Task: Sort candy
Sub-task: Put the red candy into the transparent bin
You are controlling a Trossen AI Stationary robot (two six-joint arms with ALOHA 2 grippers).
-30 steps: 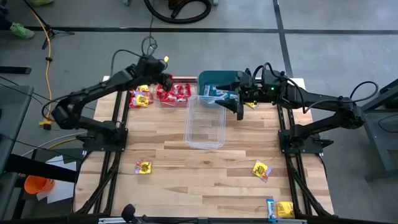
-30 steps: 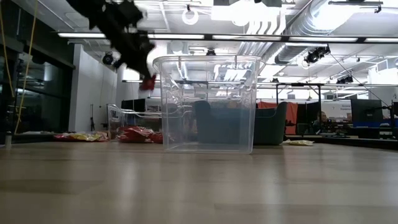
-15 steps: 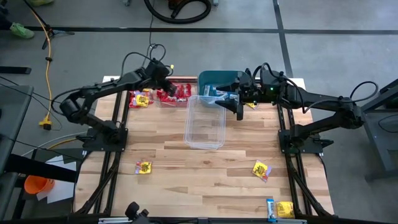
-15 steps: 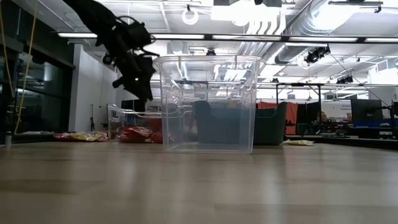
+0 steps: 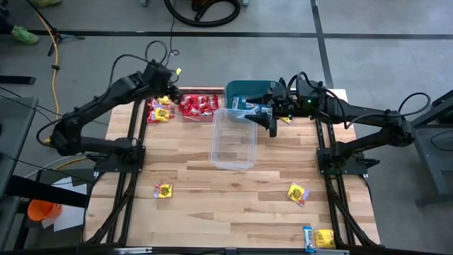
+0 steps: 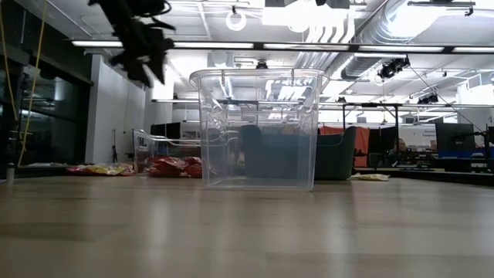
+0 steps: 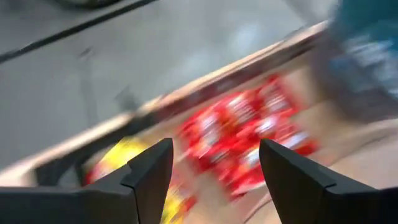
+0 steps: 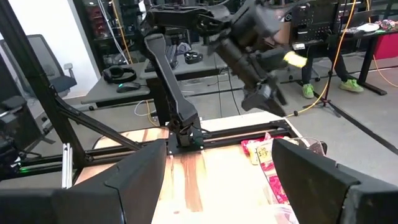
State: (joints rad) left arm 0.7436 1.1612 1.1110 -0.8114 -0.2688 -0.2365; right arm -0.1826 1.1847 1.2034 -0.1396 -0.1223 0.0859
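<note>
Red candy lies heaped in a low clear tub at the far edge, with a heap of yellow candy to its left. My left gripper hangs open and empty above these heaps. In the left wrist view its fingers frame the red candy below. My right gripper stands open and empty over the far end of the tall clear tub, beside the teal bin. Loose yellow candy lies flat on the near left of the table.
More loose candy lies at the near right: a yellow packet, and a yellow and a blue one at the near edge. The tall clear tub stands mid-table. Bare wood stretches across the table's near half.
My left gripper held a red candy over the red heap, then opened and let it go. Since then it has risen and drawn back toward the table's left edge, tipping less steeply downward. My right gripper has kept still.
</note>
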